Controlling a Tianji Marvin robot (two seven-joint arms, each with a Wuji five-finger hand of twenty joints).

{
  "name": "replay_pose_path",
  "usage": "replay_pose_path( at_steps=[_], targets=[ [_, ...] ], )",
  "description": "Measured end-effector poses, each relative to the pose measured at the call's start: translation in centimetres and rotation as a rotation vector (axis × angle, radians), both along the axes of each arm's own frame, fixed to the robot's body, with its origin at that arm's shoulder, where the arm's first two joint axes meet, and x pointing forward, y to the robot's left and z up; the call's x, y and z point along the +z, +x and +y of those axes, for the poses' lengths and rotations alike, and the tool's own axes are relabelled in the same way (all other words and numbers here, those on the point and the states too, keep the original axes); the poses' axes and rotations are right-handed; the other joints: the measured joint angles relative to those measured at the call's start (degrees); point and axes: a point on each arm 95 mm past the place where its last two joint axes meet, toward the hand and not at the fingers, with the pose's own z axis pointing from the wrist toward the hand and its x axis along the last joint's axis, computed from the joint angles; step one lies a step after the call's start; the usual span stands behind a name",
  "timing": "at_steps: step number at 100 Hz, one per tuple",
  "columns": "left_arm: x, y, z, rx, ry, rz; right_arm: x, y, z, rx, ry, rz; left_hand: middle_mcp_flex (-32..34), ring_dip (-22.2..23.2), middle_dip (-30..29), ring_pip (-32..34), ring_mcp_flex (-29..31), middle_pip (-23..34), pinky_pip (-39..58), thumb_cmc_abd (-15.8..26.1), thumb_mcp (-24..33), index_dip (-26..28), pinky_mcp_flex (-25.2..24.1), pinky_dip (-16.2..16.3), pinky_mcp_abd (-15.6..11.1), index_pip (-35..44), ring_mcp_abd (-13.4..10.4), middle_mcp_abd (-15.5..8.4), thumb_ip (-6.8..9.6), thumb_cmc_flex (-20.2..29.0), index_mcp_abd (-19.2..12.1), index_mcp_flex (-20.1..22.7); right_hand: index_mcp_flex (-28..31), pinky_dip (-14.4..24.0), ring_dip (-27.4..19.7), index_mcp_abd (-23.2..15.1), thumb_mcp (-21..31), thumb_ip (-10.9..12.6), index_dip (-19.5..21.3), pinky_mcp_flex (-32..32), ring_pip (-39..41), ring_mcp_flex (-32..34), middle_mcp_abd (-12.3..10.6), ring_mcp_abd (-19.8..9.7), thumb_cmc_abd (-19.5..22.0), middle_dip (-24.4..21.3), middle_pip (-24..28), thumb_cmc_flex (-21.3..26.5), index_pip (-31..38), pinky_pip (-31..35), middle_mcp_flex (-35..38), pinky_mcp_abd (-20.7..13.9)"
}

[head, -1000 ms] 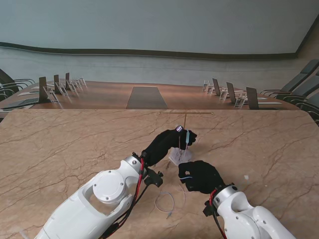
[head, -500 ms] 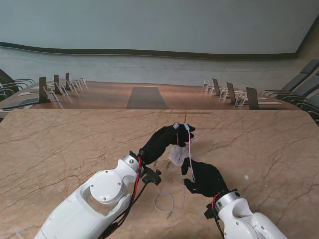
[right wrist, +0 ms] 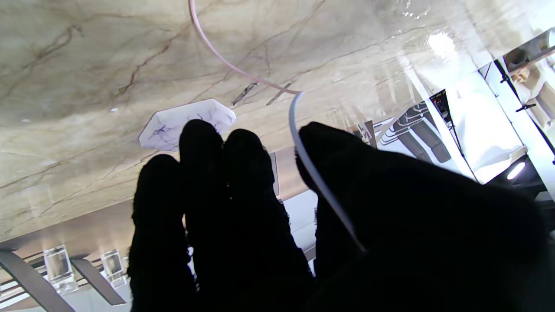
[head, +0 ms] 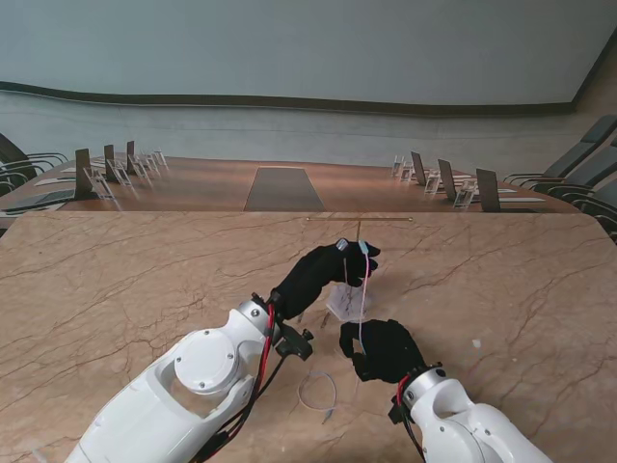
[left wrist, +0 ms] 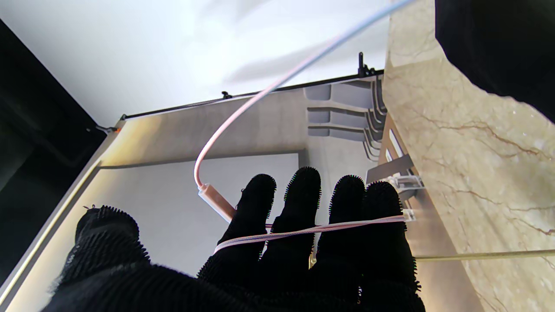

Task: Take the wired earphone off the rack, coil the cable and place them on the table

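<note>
Centre of the stand view: black-gloved left hand (head: 323,273) raised beside the thin brass T-shaped rack (head: 359,231), four fingers (left wrist: 303,203) pressed together side by side, thumb spread apart. Pale pink wired earphone cable (head: 364,294) wrapped once across those fingers, pink moulded plug end (left wrist: 215,202) projecting past the index finger. Used as a spool, apparently: rigid joined fingers give the cable a form to wind on.

Lower centre of the stand view: black-gloved right hand (head: 386,350) nearer to me, fingers curled together, cable pinched between thumb and forefinger (right wrist: 321,182). Cable hanging slack in a loose curve between the two hands. Grip pressure not verifiable from the dark wrist view; probably light.

Under the cable: white octagonal marble-pattern rack base (right wrist: 187,123) resting on the beige veined marble table (head: 125,280). Small loose loop of thin pale wire (head: 318,391) lying on the table at lower centre, between the forearms; not certain whether part of the same earphone.

No brand, label or legible writing visible in any view.
</note>
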Motion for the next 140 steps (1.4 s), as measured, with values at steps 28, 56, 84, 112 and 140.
replay_pose_path(
  at_steps=[28, 56, 84, 112, 140],
  targets=[
    [-0.2, -0.4, -0.8, -0.037, 0.001, 0.025, -0.6, 1.1, 0.6, 0.007, -0.091, 0.036, -0.01, 0.00, 0.01, 0.09, 0.00, 0.00, 0.00, 0.00, 0.00, 0.00, 0.21, 0.00, 0.08, 0.00, 0.02, 0.00, 0.00, 0.01, 0.00, -2.69, 9.02, -1.35, -1.27, -3.90, 7.29, 0.26, 6.97, 5.23, 4.63, 4.59, -0.44, -0.15, 0.40, 3.10, 3.58, 5.19, 6.41, 4.28, 3.71, 1.46],
    [0.0, -1.2, -1.7, -0.087, -0.011, 0.053, -1.2, 3.0, 0.8, -0.016, -0.136, 0.026, -2.39, 0.00, 0.52, 1.30, 0.71, 0.61, 0.00, 0.00, 0.00, 0.00, 2.34, 0.00, 1.16, 0.00, 0.90, -0.01, 0.00, 0.01, 0.00, -4.45, 9.02, -1.37, -1.27, -3.97, 7.78, 0.25, 6.99, 7.12, 5.90, 6.24, -0.45, -0.09, 0.35, 3.86, 4.02, 5.14, 6.56, 5.52, 4.29, 2.22],
    [0.1, -2.0, -2.1, -0.131, -0.017, 0.070, -1.7, 4.7, 0.8, -0.049, -0.181, 0.024, -2.40, 0.00, 0.53, 1.52, 1.39, 1.07, 2.74, 0.00, 0.00, 0.05, 6.53, 0.60, 6.42, 0.18, 3.97, -0.01, 0.00, 0.01, -1.01, -6.29, 9.03, -1.37, -1.29, -4.04, 8.05, 0.25, 6.99, 7.59, 6.12, 6.77, -0.45, 0.01, -0.27, 4.34, 4.03, 5.09, 7.00, 5.86, 4.83, 2.69],
    [0.1, -2.7, -1.9, -0.152, -0.021, 0.074, -2.6, 6.7, 0.0, -0.107, -0.222, 0.012, -2.40, -0.01, 0.53, 3.44, 3.40, 1.29, 3.72, 0.00, 0.00, 0.05, 8.71, 0.76, 7.43, 0.18, 4.74, -0.01, 0.00, 0.02, -1.02, -6.29, 9.03, -1.37, -1.33, -4.08, 8.41, 0.25, 7.00, 8.06, 6.60, 7.18, -0.45, 0.04, -0.27, 4.42, 4.17, 5.00, 7.05, 6.17, 4.91, 2.77],
    [0.0, -3.1, -1.9, -0.173, -0.015, 0.093, -1.7, 8.8, -1.0, -0.142, -0.244, -0.044, -1.17, 0.52, 0.77, 4.13, 4.84, 3.07, 4.27, 0.00, 0.00, 0.05, 9.37, 0.77, 7.64, 0.18, 5.05, 0.73, 0.00, 0.02, -1.02, -6.24, 9.03, -1.37, -1.39, -4.11, 8.43, 0.25, 7.00, 8.11, 6.65, 7.21, -0.45, 0.04, -0.27, 4.42, 4.19, 4.99, 7.05, 6.20, 4.92, 2.78]
  ],
)
